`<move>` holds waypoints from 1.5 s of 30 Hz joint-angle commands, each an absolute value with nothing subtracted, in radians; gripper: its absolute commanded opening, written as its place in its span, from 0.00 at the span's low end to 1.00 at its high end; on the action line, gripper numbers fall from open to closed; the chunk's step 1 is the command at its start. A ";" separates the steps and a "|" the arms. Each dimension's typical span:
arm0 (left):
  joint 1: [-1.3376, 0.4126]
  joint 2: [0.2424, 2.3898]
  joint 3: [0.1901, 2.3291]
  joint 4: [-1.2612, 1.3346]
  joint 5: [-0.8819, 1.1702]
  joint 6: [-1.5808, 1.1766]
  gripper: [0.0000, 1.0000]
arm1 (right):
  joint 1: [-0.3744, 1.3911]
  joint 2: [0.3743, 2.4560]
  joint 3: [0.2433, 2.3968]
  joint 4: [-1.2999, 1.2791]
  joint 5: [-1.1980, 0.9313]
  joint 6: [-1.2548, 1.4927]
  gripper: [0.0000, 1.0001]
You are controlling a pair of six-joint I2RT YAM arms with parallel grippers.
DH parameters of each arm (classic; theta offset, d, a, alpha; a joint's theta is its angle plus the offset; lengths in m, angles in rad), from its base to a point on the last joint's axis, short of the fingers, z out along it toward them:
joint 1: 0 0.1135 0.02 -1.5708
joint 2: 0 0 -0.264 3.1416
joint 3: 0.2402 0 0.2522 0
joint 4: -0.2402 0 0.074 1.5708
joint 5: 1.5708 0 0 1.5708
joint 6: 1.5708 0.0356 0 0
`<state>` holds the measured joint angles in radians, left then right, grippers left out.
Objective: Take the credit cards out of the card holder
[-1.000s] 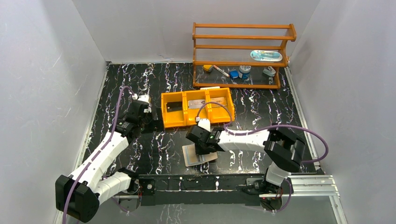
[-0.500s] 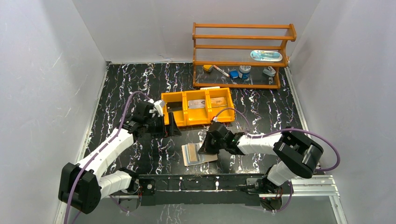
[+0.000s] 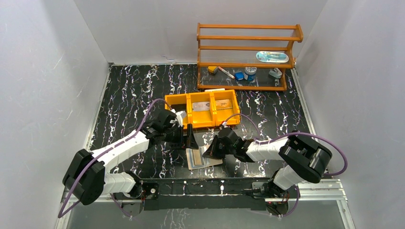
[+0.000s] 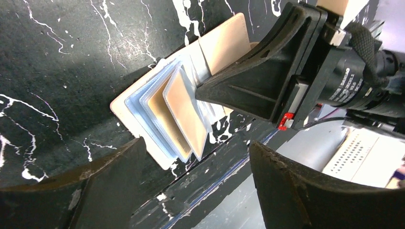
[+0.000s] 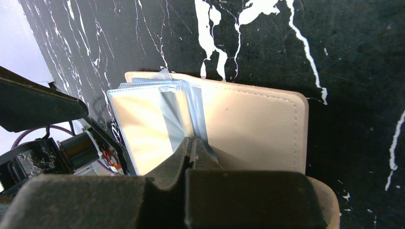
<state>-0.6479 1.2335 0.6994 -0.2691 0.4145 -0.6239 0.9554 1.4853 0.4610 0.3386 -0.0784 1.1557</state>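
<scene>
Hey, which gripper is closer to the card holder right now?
Right. The right gripper is shut, its tips touching the card holder at the fold. The left gripper is open, close to the holder's sleeve end but apart from it.

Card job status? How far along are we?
Done: what look like three cards lie in the orange tray. In hand: right pincer, shut, pins the open card holder near its fold; left pincer, open, hovers at its sleeved end, gripping nothing. Left: at least two tan credit cards sit in the sleeves.
</scene>
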 commanded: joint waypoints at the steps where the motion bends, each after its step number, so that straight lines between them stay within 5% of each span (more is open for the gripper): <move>1: -0.666 1.237 0.660 -0.168 0.424 -0.733 0.76 | 0.960 1.517 0.428 0.248 -0.052 1.144 0.00; 26: -0.730 1.363 0.608 0.010 0.519 -0.839 0.51 | 0.958 1.500 0.405 0.246 -0.045 1.173 0.00; 34: -0.768 1.410 0.678 0.014 0.526 -0.820 0.39 | 0.924 1.281 0.526 0.081 -0.011 1.124 0.35; 45: -0.849 1.527 0.811 0.012 0.538 -0.799 0.39 | 0.920 0.923 0.544 -0.391 0.388 1.226 0.51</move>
<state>-0.8219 1.5105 0.7475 0.0162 0.5140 -0.8139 0.9241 1.0222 0.5285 -0.2153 0.2047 1.1683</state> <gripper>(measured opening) 0.389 0.488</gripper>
